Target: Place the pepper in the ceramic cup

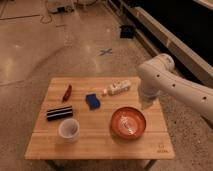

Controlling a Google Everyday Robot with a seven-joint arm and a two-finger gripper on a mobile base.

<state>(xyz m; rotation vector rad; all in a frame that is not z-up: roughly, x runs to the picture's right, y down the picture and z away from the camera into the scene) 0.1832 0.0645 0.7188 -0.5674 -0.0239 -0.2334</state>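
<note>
Wood planks made up the tabletop (100,146) that filled the lower half of your frame. You had the pepper (67,92) lying flat near its upper left corner, slim and red, its length running a little off vertical in the frame, touching nothing around it. The ceramic cup (69,129) stood upright toward the lower left, white with a pale inside, well apart from the pepper. Between the two lay a black bar (59,113) with a light stripe along it, just above the cup.

A blue block (92,100) sat near the middle of the tabletop, to the right of the pepper. A small white object (117,88) lay above and right of the block, near the far edge. The wide orange bowl (128,122) stood in the lower right part, right of the cup and apart from it.

Your robot's white arm (175,87) came in from the right edge of the frame, bent at a rounded joint, and ran down toward the right side of the tabletop. The hand (146,103) was at its lower end, just above and right of the orange bowl, right of the small white object, and well apart from both the pepper and the cup. You could not tell from this view whether the hand was open or closed.

Beyond the tabletop, a blue cross mark (105,51) showed on the speckled floor.
</note>
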